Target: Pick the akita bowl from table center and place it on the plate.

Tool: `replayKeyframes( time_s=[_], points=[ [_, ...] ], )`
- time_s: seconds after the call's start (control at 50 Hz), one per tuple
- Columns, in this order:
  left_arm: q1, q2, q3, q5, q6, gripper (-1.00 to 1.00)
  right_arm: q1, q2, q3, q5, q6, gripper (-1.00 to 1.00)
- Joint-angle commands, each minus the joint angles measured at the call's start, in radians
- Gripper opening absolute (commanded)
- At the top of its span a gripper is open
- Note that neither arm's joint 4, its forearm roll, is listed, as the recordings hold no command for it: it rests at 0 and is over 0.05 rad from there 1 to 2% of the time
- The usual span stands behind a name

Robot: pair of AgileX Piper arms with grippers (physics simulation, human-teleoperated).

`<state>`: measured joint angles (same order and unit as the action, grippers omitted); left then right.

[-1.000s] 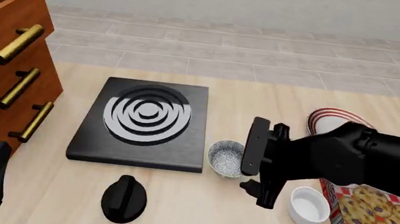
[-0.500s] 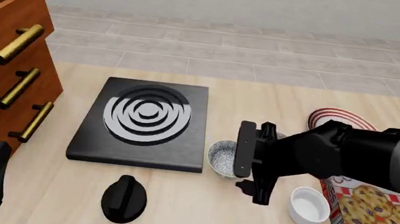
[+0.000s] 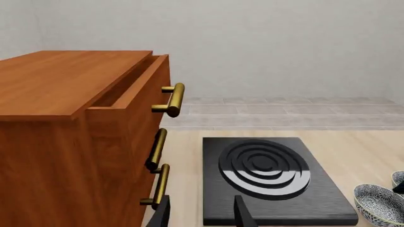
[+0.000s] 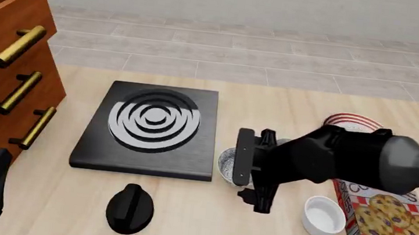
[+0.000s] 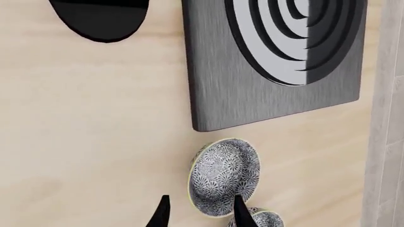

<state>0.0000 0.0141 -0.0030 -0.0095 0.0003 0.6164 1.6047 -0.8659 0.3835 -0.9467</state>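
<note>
1. Right claw (image 4: 253,166) hangs spread wide, empty, over the small round speckled akita bowl (image 4: 229,165).
2. Bowl sits upright, mouth up, on the pale wooden surface (image 4: 183,214) beside the black hob slab (image 4: 150,129).
3. Red-striped white plate (image 4: 347,123) lies well apart.

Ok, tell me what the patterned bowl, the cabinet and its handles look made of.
Bowl: glazed ceramic by the look, with a fine dark print on a pale inside and a thin light rim. Cabinet: wood or wood veneer, reddish brown with visible grain and a satin sheen. Handles: brass-toned metal, judging by the golden colour and bright highlights. These are renders, so it is a guess from looks alone.
</note>
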Motion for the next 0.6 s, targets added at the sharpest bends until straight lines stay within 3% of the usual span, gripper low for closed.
replayKeyframes(
  time_s=[0.02, 0.26, 0.6],
  points=[
    [0.0, 0.0, 0.0, 0.0, 0.0, 1.0, -0.001, 0.035, -0.012, -0.006, 0.007, 1.0],
    [0.0, 0.0, 0.0, 0.0, 0.0, 1.0, 0.022, 0.073, -0.016, -0.023, 0.051, 1.0],
    [0.0, 0.0, 0.0, 0.0, 0.0, 1.0, 0.013, 0.122, -0.008, -0.053, 0.058, 1.0]
  ],
)
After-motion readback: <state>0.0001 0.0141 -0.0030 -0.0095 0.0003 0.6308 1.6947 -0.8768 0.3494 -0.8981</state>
